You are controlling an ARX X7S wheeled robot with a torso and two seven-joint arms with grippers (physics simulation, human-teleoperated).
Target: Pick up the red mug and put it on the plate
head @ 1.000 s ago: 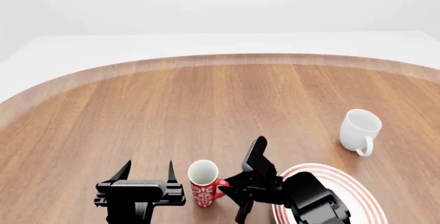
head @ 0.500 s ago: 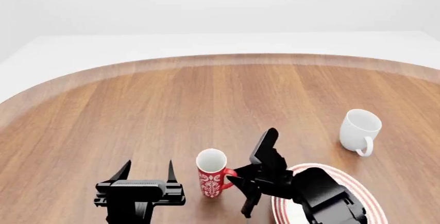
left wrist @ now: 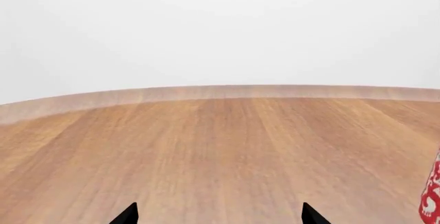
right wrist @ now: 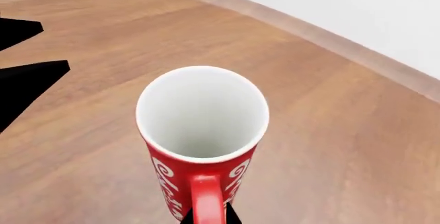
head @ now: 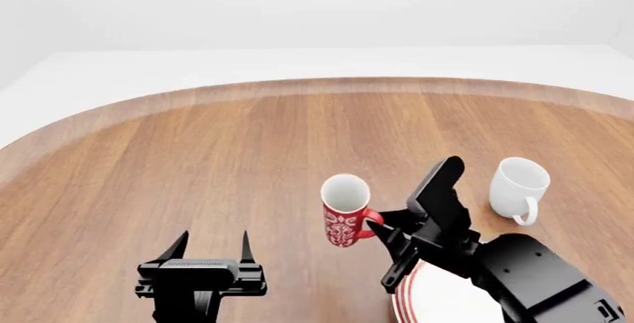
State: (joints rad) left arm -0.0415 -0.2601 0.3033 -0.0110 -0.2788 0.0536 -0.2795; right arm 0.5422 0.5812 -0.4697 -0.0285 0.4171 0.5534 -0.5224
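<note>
The red mug (head: 343, 215), red with a white pattern and white inside, hangs upright above the table, held by its handle. My right gripper (head: 381, 232) is shut on that handle; in the right wrist view the mug (right wrist: 201, 147) fills the middle, with the handle between the two dark fingertips (right wrist: 231, 216). The plate (head: 428, 302), white with red rings, lies just right of and below the mug, mostly hidden by my right arm. My left gripper (head: 210, 245) is open and empty at the lower left; the mug's edge shows in its view (left wrist: 432, 195).
A plain white mug (head: 517, 187) stands on the wooden table (head: 248, 160) to the right, beyond the plate. The table's rounded far edge (left wrist: 220, 92) runs across the back, with a white surface behind it.
My right gripper has lifted the red mug off the table and carried it up and to the right, toward the plate. The left arm has not moved.
</note>
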